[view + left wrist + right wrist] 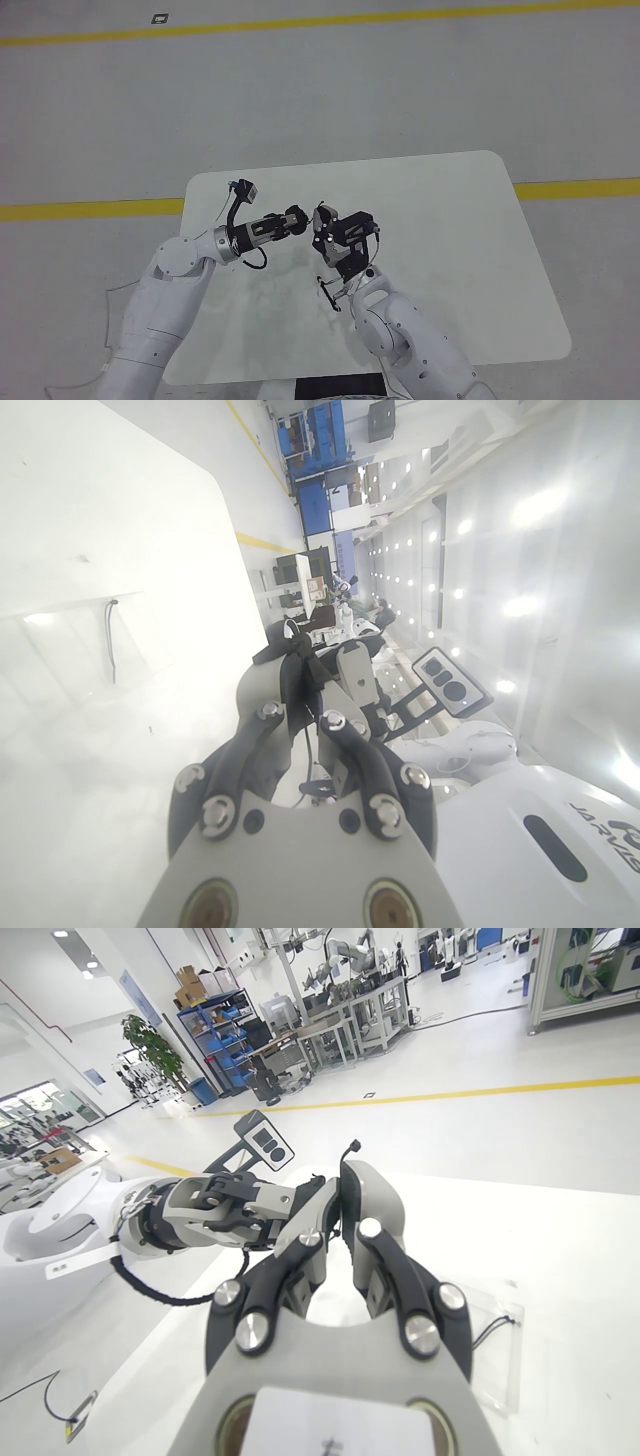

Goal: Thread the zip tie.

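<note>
The thin black plastic zip tie (343, 1163) is held above the table, pinched upright between the black pads of the right claw (342, 1178); its small square head sticks out past the fingertips, and the strip runs down between the closed fingers; the lower end is hidden between the pads.

In the top view the right claw (320, 222) sits toward ten o'clock from the middle of the white, round-cornered table (450, 200); its arm comes in from five o'clock.

The left claw (296, 218) is just at nine o'clock of the right claw, tip to tip with it; its arm comes in from eight o'clock. In its own wrist view the left claw (295, 647) has its fingers drawn together at the tips; I cannot tell whether they hold part of the zip tie. Seen from the right wrist, the left claw (312, 1185) touches, or very nearly touches, the side of the right claw's near finger.

A clear plastic sheet (500, 1353) lies flat on the table, roughly toward three o'clock of the right claw and apart from it; a second black tie (492, 1326) lies on it; both appear from the left wrist too, the clear plastic sheet (65, 640) and the second black tie (109, 640).

Two yellow floor lines (300, 22) cross the grey floor; one at twelve o'clock beyond the table, one passing behind it from nine to three.
</note>
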`<state>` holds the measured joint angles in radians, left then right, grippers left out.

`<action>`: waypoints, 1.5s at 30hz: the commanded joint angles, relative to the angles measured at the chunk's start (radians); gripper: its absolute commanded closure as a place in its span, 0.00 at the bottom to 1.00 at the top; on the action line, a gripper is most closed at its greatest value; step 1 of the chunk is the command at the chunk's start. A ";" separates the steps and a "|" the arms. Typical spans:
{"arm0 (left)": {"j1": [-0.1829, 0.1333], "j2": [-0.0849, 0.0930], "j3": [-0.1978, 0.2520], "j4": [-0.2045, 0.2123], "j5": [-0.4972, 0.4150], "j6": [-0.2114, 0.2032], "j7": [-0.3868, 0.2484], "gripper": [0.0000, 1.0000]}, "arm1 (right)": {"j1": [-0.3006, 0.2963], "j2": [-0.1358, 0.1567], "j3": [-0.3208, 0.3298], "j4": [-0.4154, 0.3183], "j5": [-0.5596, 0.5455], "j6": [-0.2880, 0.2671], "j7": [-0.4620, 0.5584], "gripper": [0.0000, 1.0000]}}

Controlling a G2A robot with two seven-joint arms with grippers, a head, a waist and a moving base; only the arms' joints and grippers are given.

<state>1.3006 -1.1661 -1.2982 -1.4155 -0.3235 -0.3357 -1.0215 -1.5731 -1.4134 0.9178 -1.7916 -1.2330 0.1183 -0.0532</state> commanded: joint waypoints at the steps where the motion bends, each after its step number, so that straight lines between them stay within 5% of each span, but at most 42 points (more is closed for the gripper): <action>1: 0.000 0.000 0.000 0.000 0.000 0.000 0.000 1.00 | 0.000 -0.001 -0.001 0.002 0.001 0.000 0.003 1.00; 23: 0.000 0.000 0.000 0.000 0.000 0.000 0.000 1.00 | 0.014 -0.008 -0.011 0.029 0.027 -0.012 0.008 1.00; 26: 0.000 0.000 0.000 0.000 0.000 0.000 0.000 1.00 | 0.006 -0.007 -0.006 0.019 0.028 -0.010 0.003 0.00; 35: 0.000 0.000 0.000 0.000 0.000 0.000 0.000 1.00 | -0.048 0.008 0.059 -0.021 0.039 -0.050 -0.019 0.00; 39: 0.000 0.000 0.000 0.000 0.000 0.000 0.000 1.00 | -0.081 0.027 0.119 -0.024 0.123 -0.217 0.052 0.00; 45: 0.000 0.000 0.000 0.000 0.000 0.000 0.000 1.00 | -0.081 0.027 0.119 -0.024 0.123 -0.217 0.052 0.00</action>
<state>1.3006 -1.1661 -1.2982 -1.4155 -0.3235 -0.3357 -1.0215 -1.6544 -1.3862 1.0369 -1.8160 -1.1099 -0.0991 -0.0012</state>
